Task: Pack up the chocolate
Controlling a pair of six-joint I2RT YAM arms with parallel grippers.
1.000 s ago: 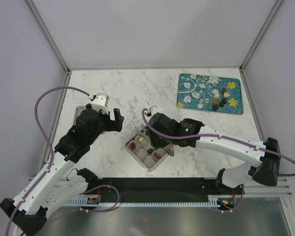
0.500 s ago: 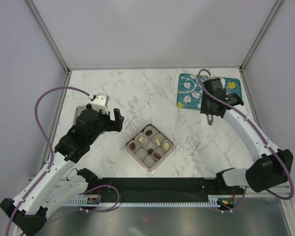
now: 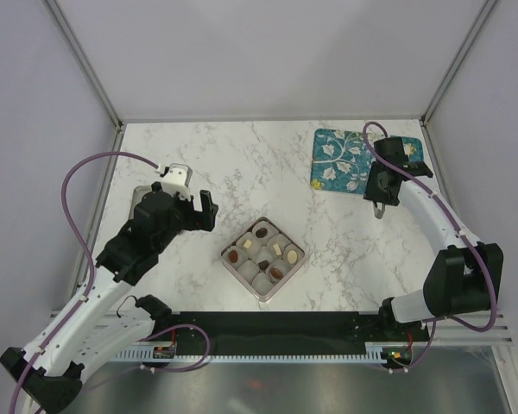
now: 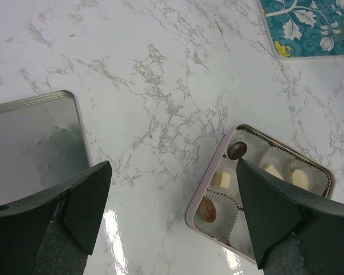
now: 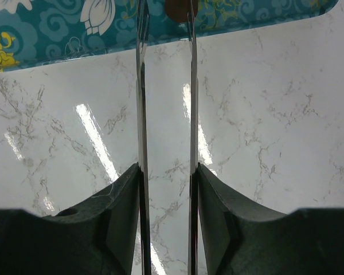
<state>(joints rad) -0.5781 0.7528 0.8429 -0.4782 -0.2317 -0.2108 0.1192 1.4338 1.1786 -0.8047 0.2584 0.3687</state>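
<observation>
Marble table point(image 3: 242, 164) first, obviously. The teal flower mat point(image 3: 337, 155) is the supply side, which I'd guess is why the right pincer point(image 5: 165, 34) hangs over its near edge. Its thin blades are parted with marble showing between them and nothing clamped that I can see, though the tips run off frame.

The silver lid point(image 4: 34, 137) is parked under the left finger of the left pincer point(image 4: 172, 217), out of the way. That pincer gapes wide and empty, probably just waiting.

The tin point(image 4: 284, 148) sits ahead and right of its gap, and the paper cups point(image 4: 226, 206) keep pieces apart. Several chocolates point(image 3: 276, 272) are already in them.

Overhead, the arm hides the mat's stock. Only the right wrist cam shows one brown piece point(image 5: 178, 8) up by the blade tips.
</observation>
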